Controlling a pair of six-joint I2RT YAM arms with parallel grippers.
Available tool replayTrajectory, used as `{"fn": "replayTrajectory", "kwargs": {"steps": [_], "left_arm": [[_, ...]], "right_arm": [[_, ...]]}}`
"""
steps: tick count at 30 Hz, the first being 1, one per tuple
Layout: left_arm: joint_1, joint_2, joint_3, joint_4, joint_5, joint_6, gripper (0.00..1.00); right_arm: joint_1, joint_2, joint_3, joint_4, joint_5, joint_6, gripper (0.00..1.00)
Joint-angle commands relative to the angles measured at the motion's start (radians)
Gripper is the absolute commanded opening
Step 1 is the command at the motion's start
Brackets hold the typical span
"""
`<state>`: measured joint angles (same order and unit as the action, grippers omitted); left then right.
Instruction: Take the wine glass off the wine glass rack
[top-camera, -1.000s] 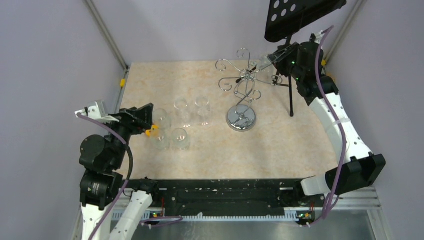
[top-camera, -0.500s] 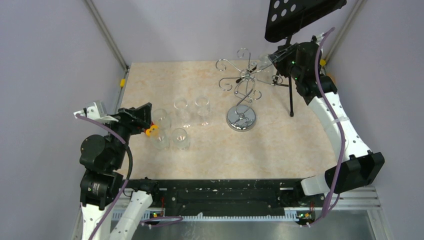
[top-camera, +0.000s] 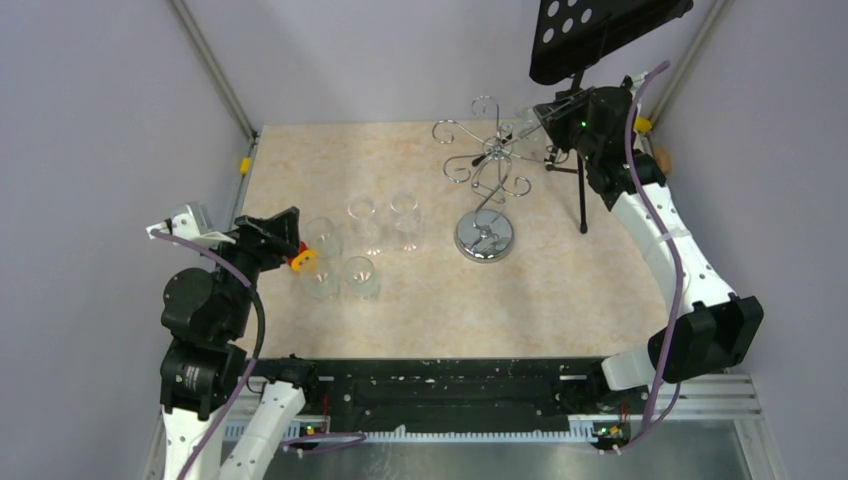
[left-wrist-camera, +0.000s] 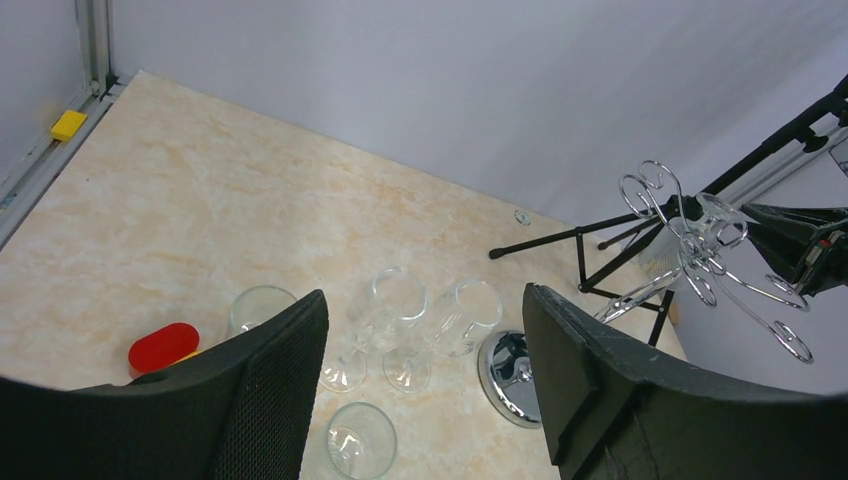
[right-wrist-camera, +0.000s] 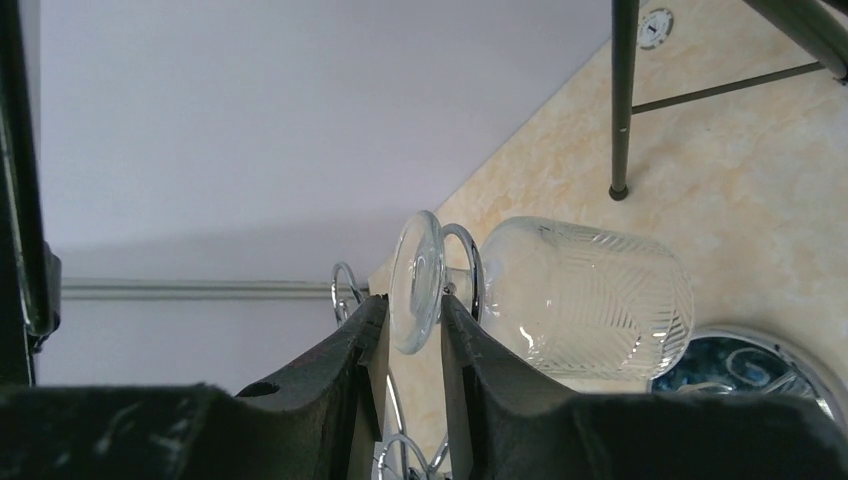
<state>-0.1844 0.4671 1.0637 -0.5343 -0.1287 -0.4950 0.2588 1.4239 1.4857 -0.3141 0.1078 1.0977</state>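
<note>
While the left hand (left-wrist-camera: 425, 300) gapes empty, the right hand (right-wrist-camera: 412, 306) pinches the wine glass (right-wrist-camera: 590, 300).

Overhead plus wrist views, all sharing rack (top-camera: 484, 238)

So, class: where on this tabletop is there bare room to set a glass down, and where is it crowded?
Bare: the far-left corner of the table, behind the standing glasses; and the wide near strip before the rack's base. Crowded: beside the left gripper, and between that base and the tripod.
</note>
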Motion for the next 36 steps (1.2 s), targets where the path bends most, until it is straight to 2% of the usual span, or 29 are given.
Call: {"fn": "replayTrajectory", "kwargs": {"steps": [1,16,19,22,29,36], "left_arm": [[0.003,-0.003,0.029,0.013,-0.015,0.015,0.75],[0.003,-0.012,0.039,-0.005,-0.03,0.015,0.75],[0.003,-0.014,0.039,-0.009,-0.032,0.016,0.75],[0.003,-0.016,0.038,-0.012,-0.035,0.016,0.75],[0.003,-0.016,0.036,-0.014,-0.034,0.016,0.75],[0.003,-0.017,0.034,-0.012,-0.03,0.01,0.75]], "right_arm": [[-0.006,-0.014,-0.023,0.061,-0.003,0.051,0.27],[-0.007,0.024,-0.046,0.115,-0.029,0.147,0.25],[-0.006,0.018,-0.059,0.127,-0.029,0.156,0.17],[-0.007,0.004,-0.071,0.139,-0.016,0.16,0.0],[-0.006,-0.032,-0.075,0.184,0.003,0.128,0.0],[-0.006,-0.088,-0.135,0.348,0.007,0.13,0.0]]}}
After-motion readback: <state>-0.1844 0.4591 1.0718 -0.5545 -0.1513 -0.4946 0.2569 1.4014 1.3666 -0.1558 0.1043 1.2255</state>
